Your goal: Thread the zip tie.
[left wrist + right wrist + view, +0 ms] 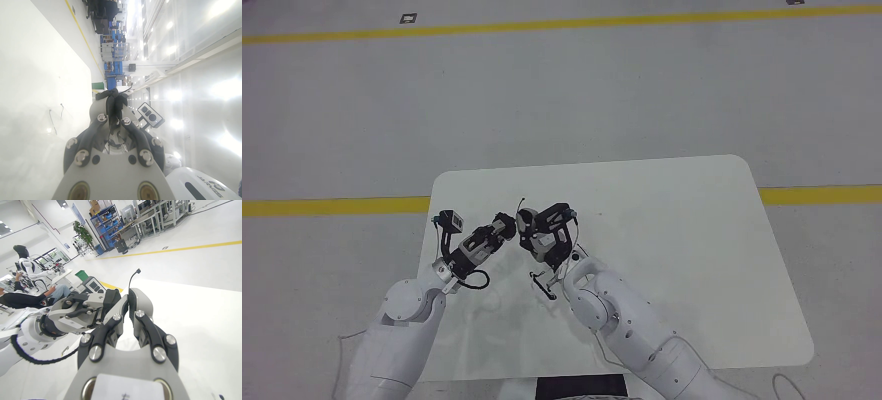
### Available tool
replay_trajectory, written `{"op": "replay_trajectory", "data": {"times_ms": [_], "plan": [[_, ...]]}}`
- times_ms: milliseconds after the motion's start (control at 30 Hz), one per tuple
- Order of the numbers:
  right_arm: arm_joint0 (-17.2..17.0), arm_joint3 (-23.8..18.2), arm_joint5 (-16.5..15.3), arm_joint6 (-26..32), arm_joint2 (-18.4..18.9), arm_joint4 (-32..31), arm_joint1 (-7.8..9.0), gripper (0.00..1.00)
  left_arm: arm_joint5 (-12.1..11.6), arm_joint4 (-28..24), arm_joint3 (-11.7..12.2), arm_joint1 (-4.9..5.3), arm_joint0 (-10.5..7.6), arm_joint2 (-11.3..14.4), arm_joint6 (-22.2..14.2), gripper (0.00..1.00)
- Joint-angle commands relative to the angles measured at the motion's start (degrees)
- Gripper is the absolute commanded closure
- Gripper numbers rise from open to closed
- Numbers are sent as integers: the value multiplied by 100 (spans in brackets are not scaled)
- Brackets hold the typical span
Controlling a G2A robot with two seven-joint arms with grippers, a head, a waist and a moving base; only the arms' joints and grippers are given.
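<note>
Likely light, springy zip tie (138, 271) — right pincer (128, 294) clenched on its strap below the head, left pincer (113, 94) clenched too — hold near the tail tip

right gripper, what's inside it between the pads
The right gripper pinches a black zip tie between its shut pads; the head end curves up past them. The strap clamped between the pads is covered, so how far down it runs cannot be seen.
</note>
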Motion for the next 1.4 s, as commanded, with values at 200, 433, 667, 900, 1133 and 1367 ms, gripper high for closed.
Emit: {"op": "replay_trajectory", "data": {"times_ms": [200,433,667,900,1133,1367], "plan": [[-34,1,36,-44,34,6,-3,100,0,0,0,0,0,0,0,100],[-67,-12,9,-64,64,65,-6,22,0,0,0,0,0,0,0,100],[-125,-92,29,-135,174,21,18,0,0,0,0,0,0,0,0,100],[-319,-265,102,-205,443,-37,88,0,0,0,0,0,0,0,0,100],[-448,-284,170,-230,627,-30,131,0,0,0,0,0,0,0,0,100],[-473,-237,382,-343,658,-127,131,0,255,-734,-164,-10,14,-37,67,100]]}}
